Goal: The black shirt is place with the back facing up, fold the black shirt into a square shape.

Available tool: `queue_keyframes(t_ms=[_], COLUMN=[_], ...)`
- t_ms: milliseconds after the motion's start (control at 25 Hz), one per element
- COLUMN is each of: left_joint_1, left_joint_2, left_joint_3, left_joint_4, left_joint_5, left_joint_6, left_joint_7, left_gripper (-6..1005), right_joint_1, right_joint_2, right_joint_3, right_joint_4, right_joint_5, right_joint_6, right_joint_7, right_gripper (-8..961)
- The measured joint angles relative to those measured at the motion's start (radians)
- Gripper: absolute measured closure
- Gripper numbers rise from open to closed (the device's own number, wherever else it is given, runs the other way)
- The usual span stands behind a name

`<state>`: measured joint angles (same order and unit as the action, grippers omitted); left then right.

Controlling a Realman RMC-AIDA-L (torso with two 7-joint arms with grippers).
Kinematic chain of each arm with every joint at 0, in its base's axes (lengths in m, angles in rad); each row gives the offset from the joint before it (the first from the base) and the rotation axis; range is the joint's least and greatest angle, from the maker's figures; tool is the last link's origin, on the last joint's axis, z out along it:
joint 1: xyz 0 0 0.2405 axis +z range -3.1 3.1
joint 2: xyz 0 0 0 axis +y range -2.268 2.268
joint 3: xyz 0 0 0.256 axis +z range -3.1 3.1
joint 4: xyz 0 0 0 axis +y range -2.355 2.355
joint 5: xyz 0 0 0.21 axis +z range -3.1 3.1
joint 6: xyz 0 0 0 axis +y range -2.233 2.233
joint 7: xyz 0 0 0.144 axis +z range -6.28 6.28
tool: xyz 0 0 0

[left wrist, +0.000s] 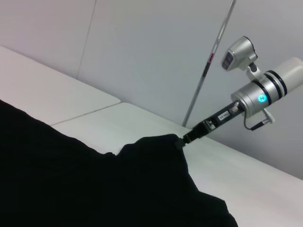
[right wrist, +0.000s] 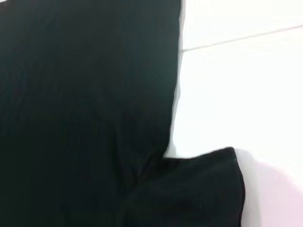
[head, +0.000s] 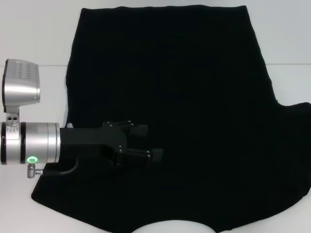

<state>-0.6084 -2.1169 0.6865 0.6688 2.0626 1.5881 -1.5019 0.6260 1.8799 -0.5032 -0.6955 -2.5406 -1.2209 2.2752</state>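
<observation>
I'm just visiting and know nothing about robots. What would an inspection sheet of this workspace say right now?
Surface: white table, a seam line across it in the wrist views.
Job's things: black shirt spread flat, plain side up; neckline at the near edge, right sleeve sticking out. Left sleeve already folded in.
Clutter: nothing seen.
Grippers: left gripper is over the shirt's left part, fingers apart. Right gripper is outside the head view; the left wrist view shows it at a raised tip of the shirt, apparently pinching it.
Cables: a short black cable loops under the left wrist.
Surroundings: pale wall panels behind the table.
</observation>
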Motion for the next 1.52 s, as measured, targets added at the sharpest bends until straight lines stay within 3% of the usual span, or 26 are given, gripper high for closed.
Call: queue_keyframes(t_ms=[840,1160,1520], left_joint_1=[0.001,-0.003,-0.002], left_joint_2=[-0.003,0.000,0.003], left_joint_3=[0.002,-0.001,-0.005], left_joint_4=[0.000,0.000,0.000], left_joint_5=[0.000,0.000,0.000], left_joint_6=[0.015,0.013,0.006], left_joint_7=[-0.011,-0.011,-0.011], left_gripper=[66,65,66], right_joint_1=[0.086,0.170,0.280], right_joint_2=[0.014,0.053,0.106], right_joint_3=[-0.048,-0.097,-0.205], right_joint_4=[-0.017,0.001,0.055], right_joint_5=[0.001,0.006,-0.002], right_joint_6=[-0.001,-0.053,0.034], right_joint_7=[-0.032,-0.059,-0.007], right_gripper=[918,918,919])
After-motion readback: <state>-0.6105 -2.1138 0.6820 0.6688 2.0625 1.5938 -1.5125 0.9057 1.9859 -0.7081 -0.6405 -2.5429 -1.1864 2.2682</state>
